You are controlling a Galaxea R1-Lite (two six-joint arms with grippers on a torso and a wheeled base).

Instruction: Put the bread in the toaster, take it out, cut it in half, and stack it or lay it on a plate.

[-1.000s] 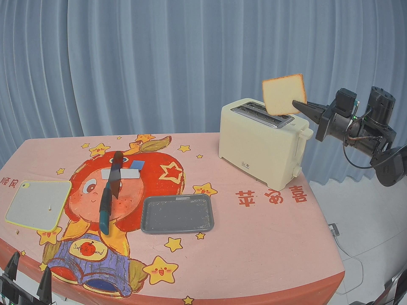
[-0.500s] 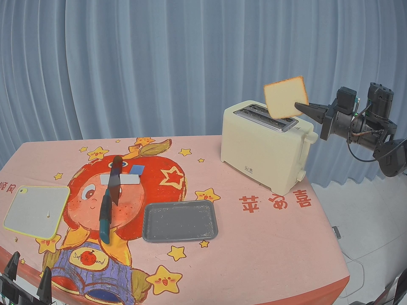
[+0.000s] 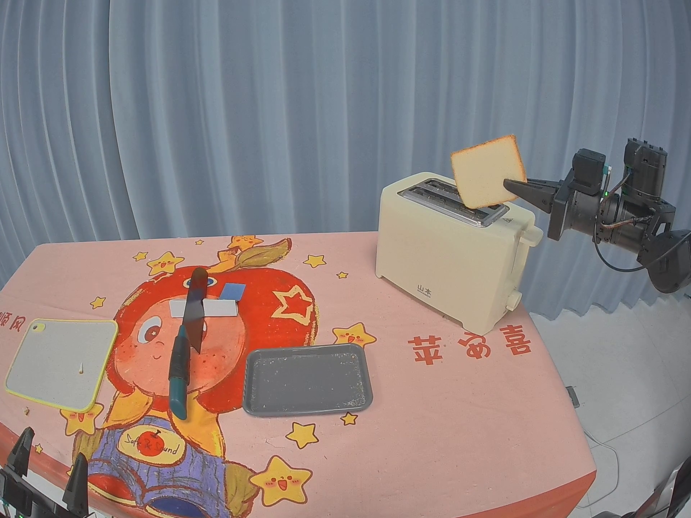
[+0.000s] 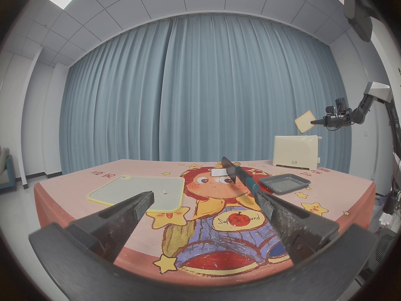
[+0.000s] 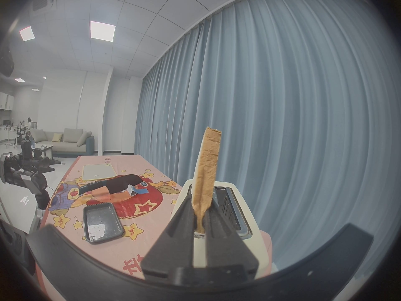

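Right tool (image 3: 509,183): clenched on pale square bread slice (image 3: 486,173), above cream toaster (image 3: 450,253) slots
Left tool (image 4: 203,196): released, empty
Remaining: toasting likely, cutting, plating

cream toaster (image 3: 446,260), pale bread (image 3: 488,170), grey plate (image 3: 307,380), pink cartoon tablecloth (image 3: 461,411), blue curtain (image 3: 288,95)

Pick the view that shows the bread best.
Head view: the bread shows its broad face, gripped by the right tool above the toaster. Right wrist view sees it edge-on; left wrist view, tiny and distant.
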